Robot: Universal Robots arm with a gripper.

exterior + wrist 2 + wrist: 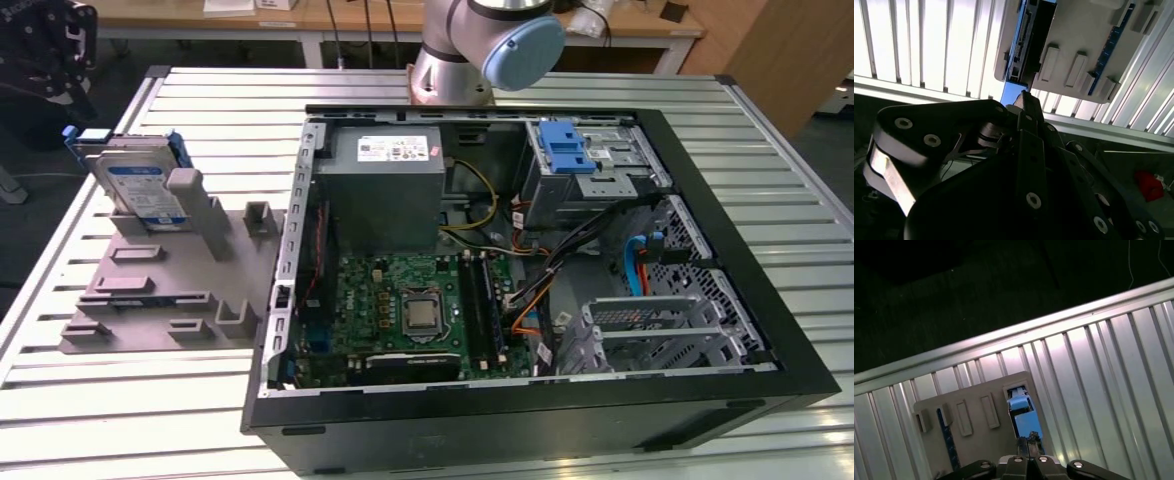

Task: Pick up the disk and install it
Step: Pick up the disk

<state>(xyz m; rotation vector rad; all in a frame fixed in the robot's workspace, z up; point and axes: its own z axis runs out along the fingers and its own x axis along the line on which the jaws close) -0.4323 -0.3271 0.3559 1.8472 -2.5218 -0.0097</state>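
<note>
Jaws: gripper (1024,96) pinched together, empty.
Risk: closed like that, it could ram the upright disk (140,188) and tip it in its holder (154,290).

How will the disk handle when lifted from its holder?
Probably rigid: the disk looks like a flat metal slab. Likely heavy for its size. Standing on edge in the grey holder, it could tip if nudged.

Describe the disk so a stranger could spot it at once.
Find the open computer case on the slatted table. A grey stand lies at the exterior view's left of it; the disk stands on edge at its far end, the only silver, blue-framed, labelled piece there.
</note>
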